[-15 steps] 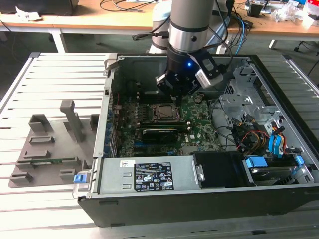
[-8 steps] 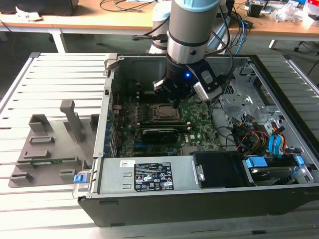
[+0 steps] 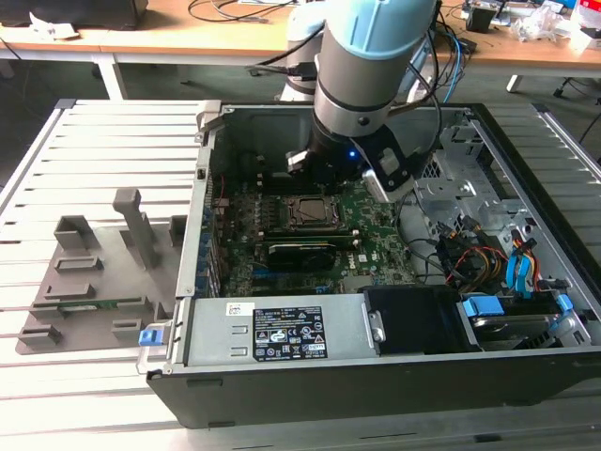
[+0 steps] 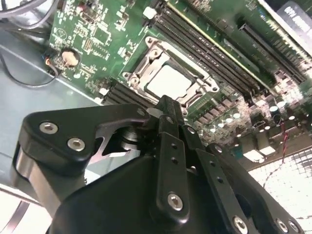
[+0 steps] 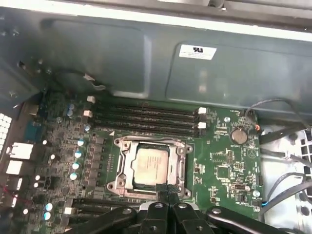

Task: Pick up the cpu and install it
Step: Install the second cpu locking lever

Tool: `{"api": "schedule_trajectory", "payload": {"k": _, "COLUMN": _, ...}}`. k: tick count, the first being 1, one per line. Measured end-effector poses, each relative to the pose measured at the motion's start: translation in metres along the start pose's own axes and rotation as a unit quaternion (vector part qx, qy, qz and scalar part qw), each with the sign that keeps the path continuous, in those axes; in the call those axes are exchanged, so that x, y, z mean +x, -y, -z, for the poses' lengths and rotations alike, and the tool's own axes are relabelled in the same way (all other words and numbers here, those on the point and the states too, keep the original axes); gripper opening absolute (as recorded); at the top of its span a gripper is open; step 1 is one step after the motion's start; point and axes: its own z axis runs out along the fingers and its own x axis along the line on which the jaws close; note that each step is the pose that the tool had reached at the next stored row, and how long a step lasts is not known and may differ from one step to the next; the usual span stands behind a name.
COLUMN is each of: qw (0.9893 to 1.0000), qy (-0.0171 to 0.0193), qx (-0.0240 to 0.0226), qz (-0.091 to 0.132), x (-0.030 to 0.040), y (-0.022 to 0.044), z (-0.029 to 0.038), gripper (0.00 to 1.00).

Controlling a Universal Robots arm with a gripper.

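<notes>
Scene: open computer case (image 3: pixel 376 376) on a slatted table (image 3: pixel 103 122) | CPU (image 5: pixel 151 165): lying flat inside the socket frame (image 5: pixel 127 168) on the green motherboard (image 5: pixel 229 165), beside the memory slots (image 5: pixel 146 117) | Gripper (image 5: pixel 166 190): just above the socket frame's edge, fingers pressed together, holding nothing | Grey holder blocks (image 3: pixel 94 272): outside the case, well apart from the socket frame.

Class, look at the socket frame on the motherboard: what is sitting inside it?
The cpu lies flat inside the socket frame, silvery top showing in both wrist views. The gripper sits at the frame's edge, fingers together. The contacts beneath the cpu are covered.
</notes>
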Motion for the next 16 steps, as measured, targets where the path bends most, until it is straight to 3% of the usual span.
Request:
{"api": "schedule_trajectory", "payload": {"k": 1, "qw": 1.0, "qy": -0.0005, "qx": 0.0044, "qz": 0.0, "x": 0.0016, "y": 0.0028, "z": 0.0003, "gripper": 0.11}}
{"api": "schedule_trajectory", "payload": {"k": 2, "qw": 0.9999, "qy": -0.0016, "qx": 0.0157, "qz": 0.0, "x": 0.0025, "y": 0.0044, "z": 0.0009, "gripper": 0.11}}
{"api": "schedule_trajectory", "payload": {"k": 3, "qw": 0.999, "qy": -0.0044, "qx": 0.0443, "qz": 0.001, "x": 0.0031, "y": 0.0044, "z": 0.0008, "gripper": 0.11}}
{"api": "schedule_trajectory", "payload": {"k": 4, "qw": 0.9975, "qy": -0.007, "qx": 0.0709, "qz": 0.002, "x": 0.004, "y": 0.0044, "z": 0.0008, "gripper": 0.11}}
{"api": "schedule_trajectory", "payload": {"k": 5, "qw": 0.9973, "qy": -0.0073, "qx": 0.0732, "qz": 0.002, "x": 0.0056, "y": 0.0048, "z": -0.0013, "gripper": 0.11}}
{"api": "schedule_trajectory", "payload": {"k": 7, "qw": 0.9974, "qy": -0.0072, "qx": 0.0723, "qz": 0.002, "x": 0.0117, "y": 0.0053, "z": -0.0071, "gripper": 0.11}}
{"api": "schedule_trajectory", "payload": {"k": 9, "qw": 0.9973, "qy": -0.0073, "qx": 0.0733, "qz": 0.002, "x": 0.0169, "y": -0.0052, "z": -0.0186, "gripper": 0.11}}
{"api": "schedule_trajectory", "payload": {"k": 10, "qw": 0.9969, "qy": -0.0078, "qx": 0.0788, "qz": 0.002, "x": 0.0225, "y": -0.0086, "z": -0.0227, "gripper": 0.11}}
{"api": "schedule_trajectory", "payload": {"k": 11, "qw": 0.9966, "qy": -0.0083, "qx": 0.0824, "qz": 0.002, "x": 0.0256, "y": -0.0085, "z": -0.0238, "gripper": 0.11}}
{"api": "schedule_trajectory", "payload": {"k": 13, "qw": 0.9965, "qy": -0.0083, "qx": 0.0832, "qz": 0.002, "x": 0.0299, "y": -0.0069, "z": -0.0301, "gripper": 0.11}}
{"api": "schedule_trajectory", "payload": {"k": 14, "qw": 0.9965, "qy": -0.0083, "qx": 0.0832, "qz": 0.002, "x": 0.0366, "y": -0.0058, "z": -0.0351, "gripper": 0.11}}
{"api": "schedule_trajectory", "payload": {"k": 16, "qw": 0.9965, "qy": -0.0083, "qx": 0.0832, "qz": 0.002, "x": 0.0414, "y": -0.0051, "z": -0.0385, "gripper": 0.11}}
